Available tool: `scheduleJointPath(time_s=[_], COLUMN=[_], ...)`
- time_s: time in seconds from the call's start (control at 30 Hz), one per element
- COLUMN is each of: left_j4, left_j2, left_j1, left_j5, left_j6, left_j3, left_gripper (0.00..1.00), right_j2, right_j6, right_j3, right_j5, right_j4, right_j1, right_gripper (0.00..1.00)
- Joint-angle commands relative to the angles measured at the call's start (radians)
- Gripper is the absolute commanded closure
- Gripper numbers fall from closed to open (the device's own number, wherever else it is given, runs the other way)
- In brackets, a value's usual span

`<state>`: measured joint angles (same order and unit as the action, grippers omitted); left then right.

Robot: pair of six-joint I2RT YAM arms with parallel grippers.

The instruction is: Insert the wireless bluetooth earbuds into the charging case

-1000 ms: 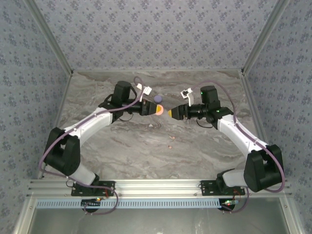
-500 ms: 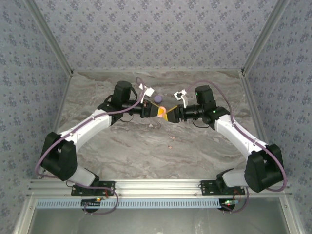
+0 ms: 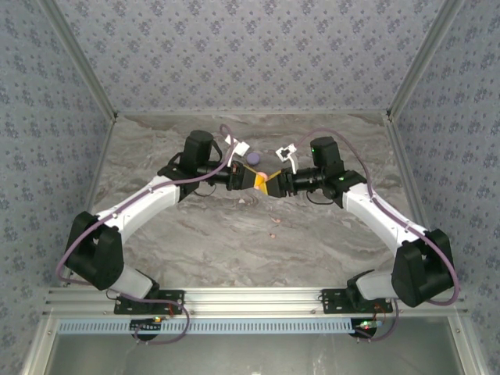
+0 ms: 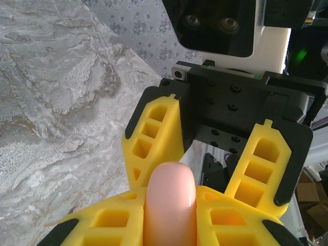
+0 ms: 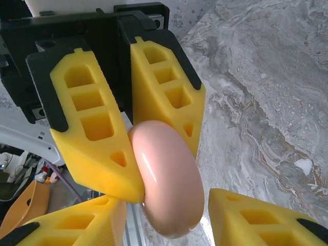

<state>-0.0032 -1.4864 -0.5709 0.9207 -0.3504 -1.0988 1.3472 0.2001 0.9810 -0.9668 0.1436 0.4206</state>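
A smooth, round salmon-pink charging case [image 3: 262, 175] hangs above the back middle of the table. My left gripper [image 3: 255, 178] is shut on it, and the case [image 4: 170, 205] stands edge-on between that gripper's [image 4: 171, 197] yellow fingers. My right gripper [image 3: 270, 185] faces it from the right, open. Its fingers [image 4: 154, 130] straddle the case. In the right wrist view the case [image 5: 169, 179] sits between my right gripper's [image 5: 169, 212] fingers, with a gap on the right side. A tiny pink earbud [image 3: 272, 233] lies on the table nearer the front.
A lilac round case [image 3: 252, 158] lies on the marble table [image 3: 195, 234] just behind the two grippers. Patterned walls close the table on three sides. An aluminium rail [image 3: 250, 297] runs along the near edge.
My right gripper has moved left to meet the left one, and its fingers have narrowed around the pink case. The left gripper has shifted slightly right and toward the front, still holding the case.
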Motion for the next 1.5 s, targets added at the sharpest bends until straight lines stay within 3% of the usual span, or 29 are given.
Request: scheduleJointPath(time_s=[0.0, 0.13, 0.27, 0.4, 0.93, 1.07, 1.3, 1.47], left_j4=[0.016, 0.012, 0.007, 0.002, 0.036, 0.037, 0.023, -0.043], left_j2=[0.020, 0.018, 0.021, 0.029, 0.052, 0.045, 0.029, 0.029], left_j1=[-0.016, -0.016, -0.016, -0.016, 0.000, -0.001, -0.002, 0.000], left_j5=[0.037, 0.034, 0.025, 0.001, -0.038, -0.027, -0.031, -0.054], left_j6=[0.017, 0.018, 0.016, 0.013, -0.028, -0.025, -0.021, 0.019], left_j3=[-0.047, -0.047, -0.048, -0.045, -0.005, -0.006, -0.016, -0.039], left_gripper=[0.81, 0.80, 0.72, 0.61, 0.55, 0.62, 0.83, 0.84], right_j2=[0.007, 0.004, -0.004, -0.019, -0.051, -0.051, -0.053, -0.073], right_j6=[-0.010, -0.010, -0.008, -0.006, 0.019, 0.021, 0.018, 0.003], right_j3=[0.032, 0.030, 0.028, 0.018, -0.007, -0.007, -0.004, -0.007], right_j5=[-0.029, -0.014, 0.003, 0.019, 0.030, 0.028, 0.029, 0.047], right_j4=[-0.027, -0.026, -0.023, -0.023, -0.048, -0.049, -0.036, -0.012], right_j1=[0.008, 0.007, 0.005, -0.001, -0.032, -0.032, -0.034, -0.049], right_gripper=[0.56, 0.69, 0.79, 0.82, 0.83, 0.83, 0.81, 0.56])
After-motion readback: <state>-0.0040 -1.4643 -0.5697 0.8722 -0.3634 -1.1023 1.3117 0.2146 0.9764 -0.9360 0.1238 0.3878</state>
